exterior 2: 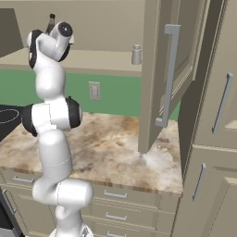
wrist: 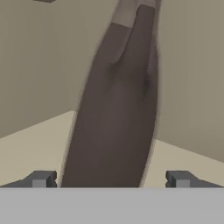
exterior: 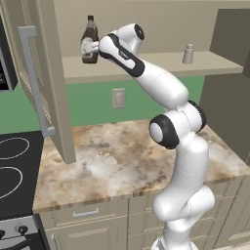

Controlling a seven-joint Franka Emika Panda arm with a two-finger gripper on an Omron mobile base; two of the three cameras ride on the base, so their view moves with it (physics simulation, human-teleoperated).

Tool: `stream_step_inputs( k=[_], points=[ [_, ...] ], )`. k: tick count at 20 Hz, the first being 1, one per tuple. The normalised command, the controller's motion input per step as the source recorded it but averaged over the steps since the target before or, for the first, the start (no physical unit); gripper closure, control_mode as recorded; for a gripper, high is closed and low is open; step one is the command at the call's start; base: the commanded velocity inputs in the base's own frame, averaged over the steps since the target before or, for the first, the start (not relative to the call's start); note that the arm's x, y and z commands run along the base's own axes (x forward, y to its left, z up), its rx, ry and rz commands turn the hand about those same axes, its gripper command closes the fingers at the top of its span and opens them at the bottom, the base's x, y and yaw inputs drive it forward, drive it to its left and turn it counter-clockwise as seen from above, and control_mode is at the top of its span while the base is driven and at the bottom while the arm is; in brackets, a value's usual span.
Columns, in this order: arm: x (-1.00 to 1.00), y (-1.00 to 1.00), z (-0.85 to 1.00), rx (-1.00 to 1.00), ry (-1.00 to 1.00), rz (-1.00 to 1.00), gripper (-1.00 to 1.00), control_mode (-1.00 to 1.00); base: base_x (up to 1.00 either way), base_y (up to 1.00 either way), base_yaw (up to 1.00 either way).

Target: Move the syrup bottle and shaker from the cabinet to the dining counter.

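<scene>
Tool (wrist: pixel 111 179) wide, syrup bottle (wrist: pixel 113 118) between its fingertips (wrist: pixel 41 178).
We judge an off-centre squeeze could tip it on the shelf (exterior: pixel 146 66).

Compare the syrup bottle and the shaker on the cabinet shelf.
The syrup bottle is dark brown with a narrow neck and a white label; the shaker is plain grey-silver. The bottle is much taller than the shaker. The bottle stands at the left part of the shelf with the open pincer around its base; the shaker stands apart to the right, untouched. Both stand upright on the same shelf.
</scene>
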Motion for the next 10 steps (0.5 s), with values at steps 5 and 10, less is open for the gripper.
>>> stream_step_inputs(
  k=[5,10],
  points=[
    [0.00,0.02,0.00,-0.01,0.00,0.00,1.00,-1.00,0.00,0.00,0.00],
    [0.00,0.06,0.00,0.00,-0.01,0.00,1.00,-1.00,0.00,0.00,0.00]
  ],
)
